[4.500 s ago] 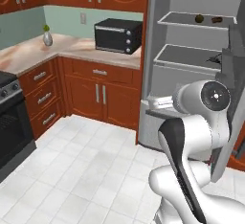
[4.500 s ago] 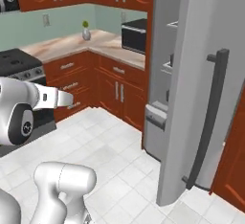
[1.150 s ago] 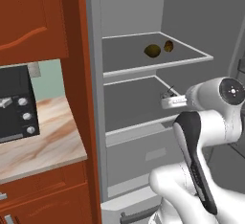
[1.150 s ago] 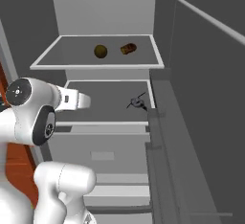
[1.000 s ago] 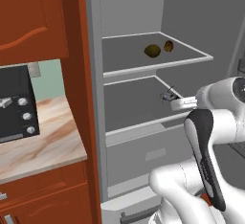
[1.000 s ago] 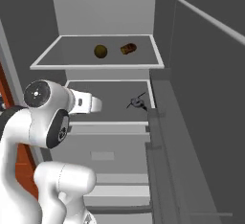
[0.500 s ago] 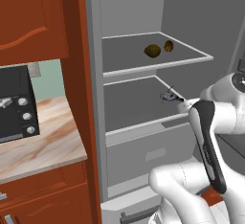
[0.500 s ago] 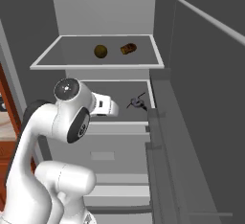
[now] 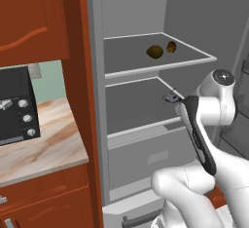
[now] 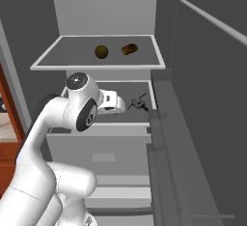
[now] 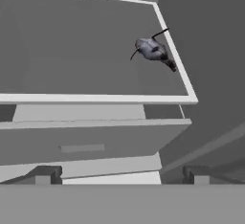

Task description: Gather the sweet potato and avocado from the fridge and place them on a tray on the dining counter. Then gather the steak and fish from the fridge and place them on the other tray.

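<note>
Open and grey-walled, the fridge (image 10: 202, 90) is facing you, pale shelves showing, with red-brown cabinets and a toaster oven (image 9: 14, 105) standing to its left. Since a second ago the arm has been swinging its wrist forward toward the middle shelf (image 11: 95, 97), while the base is holding the same parked spot; by that, you are only starting the first pick, nothing gathered yet. Upper shelf (image 10: 96, 66): avocado (image 10: 101, 51), round and olive, sitting just beside the sweet potato (image 10: 129, 49), both untouched. Middle shelf: fish (image 11: 153, 50), small and grey, lying near the right wall. Steak: not identifiable. Gripper (image 10: 121, 105): hovering over the middle shelf's front, holding nothing, touching nothing; its fingers are wide apart. Judgement: you are needing to keep it at this shelf for the fish.
</note>
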You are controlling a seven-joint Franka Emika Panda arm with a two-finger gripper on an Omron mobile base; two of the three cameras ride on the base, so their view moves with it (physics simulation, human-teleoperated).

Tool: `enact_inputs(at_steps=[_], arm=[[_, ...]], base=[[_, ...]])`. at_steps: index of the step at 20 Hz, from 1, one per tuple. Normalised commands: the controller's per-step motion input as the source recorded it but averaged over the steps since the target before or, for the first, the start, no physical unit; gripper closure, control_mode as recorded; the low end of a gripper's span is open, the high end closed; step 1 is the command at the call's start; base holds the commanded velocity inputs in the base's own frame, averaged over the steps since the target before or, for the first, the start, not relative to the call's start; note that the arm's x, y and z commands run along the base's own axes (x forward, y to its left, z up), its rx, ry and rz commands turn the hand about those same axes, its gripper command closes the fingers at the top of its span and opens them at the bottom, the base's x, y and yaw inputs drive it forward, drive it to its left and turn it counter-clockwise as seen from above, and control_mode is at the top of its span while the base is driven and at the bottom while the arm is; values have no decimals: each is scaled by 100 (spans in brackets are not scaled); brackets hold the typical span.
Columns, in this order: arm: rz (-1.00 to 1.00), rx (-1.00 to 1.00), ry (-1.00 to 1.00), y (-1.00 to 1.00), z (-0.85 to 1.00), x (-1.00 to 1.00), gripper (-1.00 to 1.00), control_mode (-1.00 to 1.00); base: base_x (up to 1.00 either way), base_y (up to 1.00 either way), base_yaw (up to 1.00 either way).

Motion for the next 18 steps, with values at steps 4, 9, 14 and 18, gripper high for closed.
enact_inputs(at_steps=[4, 9, 14, 18], arm=[[3, -15, 1, -31, -33, 37, -100, -100], [0, -10, 3, -30, -16, 36, -100, -100], [0, -7, 2, -19, -8, 52, -100, -100], [0, -6, 5, -7, -28, 53, -100, -100]], base=[[0, 0, 0], [0, 0, 0], [0, 0, 0], [0, 0, 0]])
